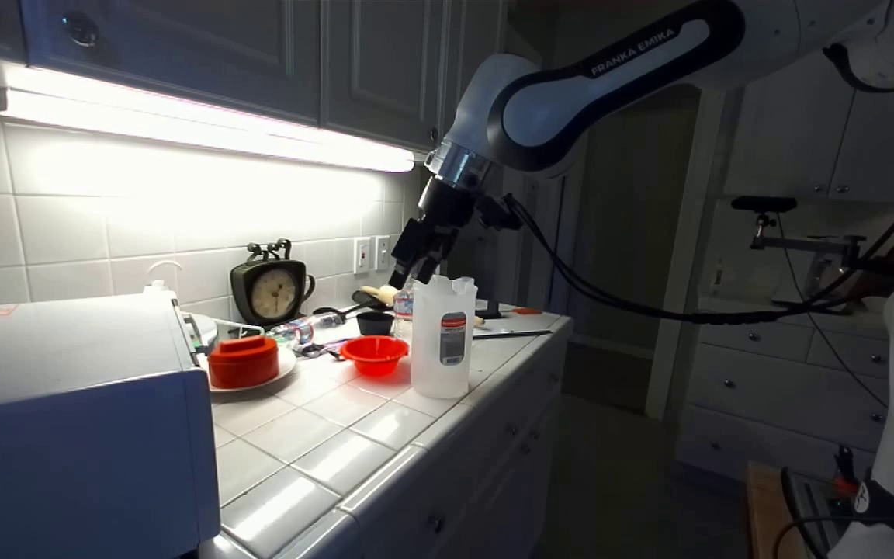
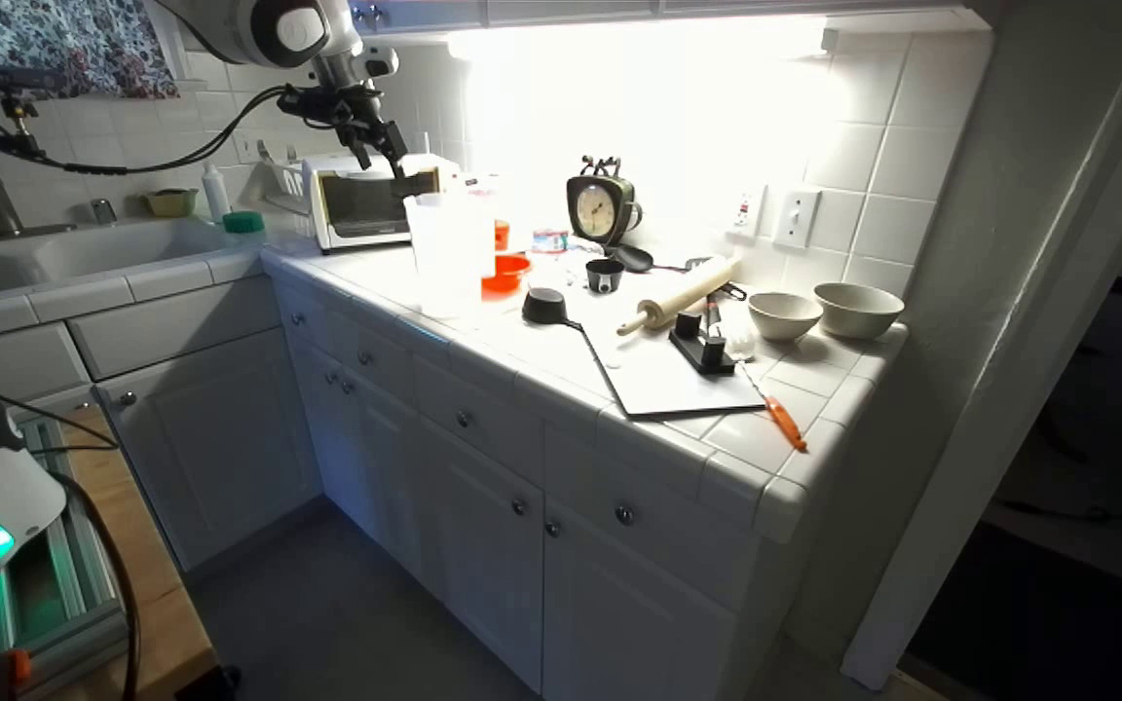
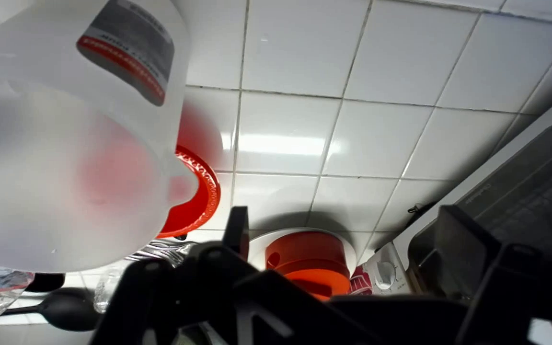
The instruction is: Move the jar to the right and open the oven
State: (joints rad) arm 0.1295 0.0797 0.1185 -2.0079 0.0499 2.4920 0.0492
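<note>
The jar [image 1: 425,357], tall and whitish translucent with a red-and-grey label, stands upright near the counter's front edge in both exterior views. From above, the wrist view shows its wide rim and spout, with the jar [image 3: 65,191] lying outside the fingers on the left. The oven [image 2: 363,204] is a white box at the counter's corner, its dark glass door upright and closed; in the wrist view the oven [image 3: 511,191] fills the right side. My gripper [image 1: 411,278] hangs above the counter by the jar's rim, fingers [image 3: 236,227] spread wide, nothing between them.
A red bowl [image 1: 375,355] sits beside the jar toward the wall. An orange-red container [image 1: 244,361] on a white plate stands close to the oven's front. The clock [image 2: 598,209], black cups, a rolling pin [image 2: 683,295], a white board [image 2: 663,389] and bowls [image 2: 783,316] lie farther along.
</note>
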